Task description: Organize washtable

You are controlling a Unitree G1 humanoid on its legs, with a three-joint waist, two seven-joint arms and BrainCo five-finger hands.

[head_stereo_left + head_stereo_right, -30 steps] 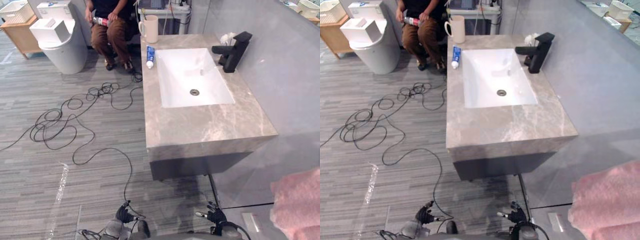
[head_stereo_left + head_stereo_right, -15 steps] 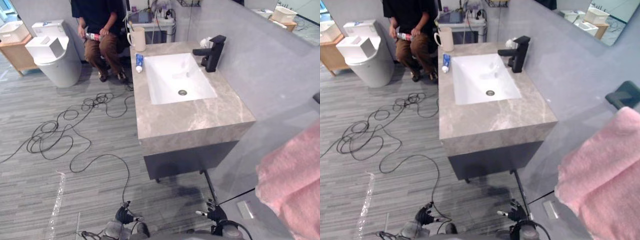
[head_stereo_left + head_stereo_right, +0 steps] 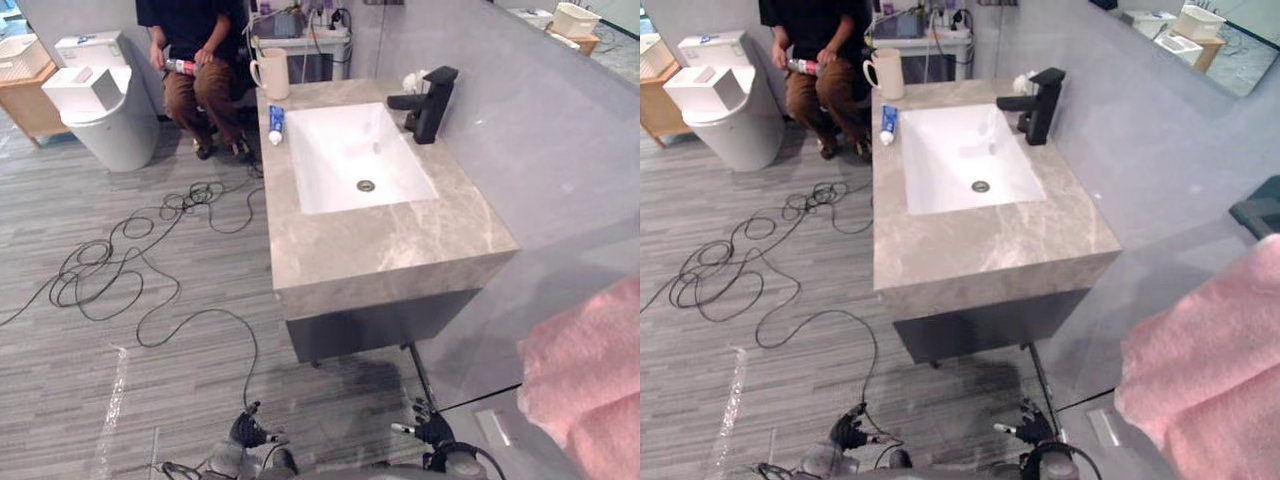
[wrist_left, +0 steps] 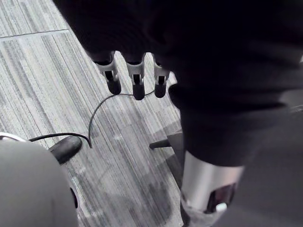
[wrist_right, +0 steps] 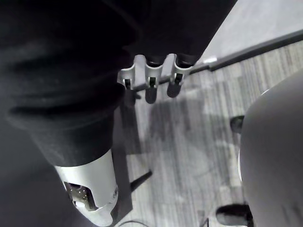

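likely the approach: left hand (image 4: 137, 75) and right hand (image 5: 152, 74) hang relaxed, empty, well apart from the sink (image 3: 340, 150); next, reaching the toothpaste tube (image 3: 275, 123) beside it.

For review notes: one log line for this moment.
left robot hand open | right robot hand open | toothpaste, mug on washtable

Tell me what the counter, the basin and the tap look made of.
The counter looks like polished grey stone, marble-like, with pale veins. The basin is glossy white, likely ceramic, showing soft reflections. The tap is matte black, probably coated metal.
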